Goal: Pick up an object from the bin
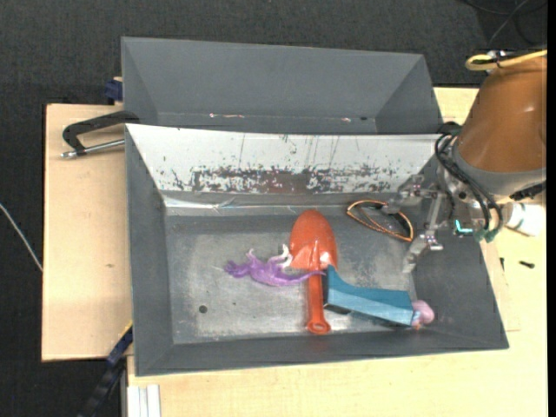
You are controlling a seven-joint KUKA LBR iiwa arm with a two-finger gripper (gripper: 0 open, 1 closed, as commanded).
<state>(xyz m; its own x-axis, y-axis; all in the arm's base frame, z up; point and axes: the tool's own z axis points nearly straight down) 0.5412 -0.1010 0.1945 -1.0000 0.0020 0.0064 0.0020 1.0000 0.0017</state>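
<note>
- Toy, blue w/ pink tip point(375, 303): by near wall of bin point(304, 352), lying flat; second-closest thing to gripper.
- Shovel, orange point(313, 252): mid-floor, handle against blue toy.
- Scrap, purple point(259, 270): left of shovel.
- Gripper point(420, 250): right side, nothing held; open or closed, can't tell.
- Status: no pick yet; grasp + lift left.

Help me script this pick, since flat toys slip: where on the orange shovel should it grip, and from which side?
Likely the orange shovel's narrow handle, near its bottom end, coming straight down and closing across it. The blade is broad and flat; the blue block crowds the handle on the view's right higher up.
</note>
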